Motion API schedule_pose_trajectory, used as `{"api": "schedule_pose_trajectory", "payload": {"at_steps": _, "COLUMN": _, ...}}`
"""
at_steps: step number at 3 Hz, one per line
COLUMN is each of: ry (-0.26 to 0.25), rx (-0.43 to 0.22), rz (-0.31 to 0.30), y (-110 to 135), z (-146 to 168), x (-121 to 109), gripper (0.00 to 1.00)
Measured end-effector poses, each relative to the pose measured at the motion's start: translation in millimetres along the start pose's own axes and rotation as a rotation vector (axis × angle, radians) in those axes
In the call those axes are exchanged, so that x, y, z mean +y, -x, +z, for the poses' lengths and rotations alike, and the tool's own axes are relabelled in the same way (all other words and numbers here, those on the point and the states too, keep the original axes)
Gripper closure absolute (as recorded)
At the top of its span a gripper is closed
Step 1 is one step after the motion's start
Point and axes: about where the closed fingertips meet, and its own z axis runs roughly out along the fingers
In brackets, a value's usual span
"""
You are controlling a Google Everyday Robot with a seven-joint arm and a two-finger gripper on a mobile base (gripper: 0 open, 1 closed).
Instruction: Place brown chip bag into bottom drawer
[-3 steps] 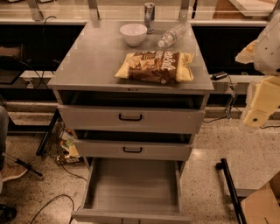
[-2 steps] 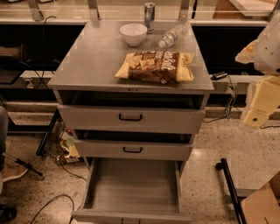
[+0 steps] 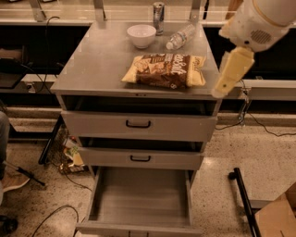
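Observation:
The brown chip bag [image 3: 164,70] lies flat on the grey cabinet top [image 3: 97,65], near its front right. It has a dark brown middle and yellow ends. The bottom drawer [image 3: 141,206] is pulled wide open below, showing a plain grey floor with nothing in it. My gripper [image 3: 230,71] hangs from the white arm [image 3: 259,25] at the upper right. It is beside the bag's right end, over the cabinet's right edge, and holds nothing I can see.
A white bowl [image 3: 141,35], a clear plastic bottle [image 3: 181,37] and a metal can [image 3: 158,11] are at the back of the cabinet top. The two upper drawers [image 3: 138,125] are slightly ajar. A black bar [image 3: 243,199] and a cardboard box [image 3: 277,217] are on the floor at right; cables lie at left.
The arm and gripper have moved left and up, from beside the cabinet to right next to the bag's right end. The bag and drawers have not moved.

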Motion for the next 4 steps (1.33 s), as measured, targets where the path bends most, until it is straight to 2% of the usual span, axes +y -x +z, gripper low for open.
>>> {"api": "schedule_pose_trajectory", "payload": {"at_steps": 1, "ry": 0.015, "rx": 0.010, "rz": -0.001, "y": 60, "z": 75, "x": -47, "gripper": 0.00}}
{"api": "schedule_pose_trajectory", "payload": {"at_steps": 2, "ry": 0.030, "rx": 0.086, "rz": 0.017, "y": 88, "z": 131, "x": -64, "gripper": 0.00}}
{"api": "schedule_pose_trajectory", "payload": {"at_steps": 3, "ry": 0.035, "rx": 0.171, "rz": 0.057, "y": 97, "z": 181, "x": -73, "gripper": 0.00}}
{"api": "schedule_pose_trajectory", "payload": {"at_steps": 4, "ry": 0.025, "rx": 0.221, "rz": 0.103, "y": 97, "z": 210, "x": -85, "gripper": 0.00}}
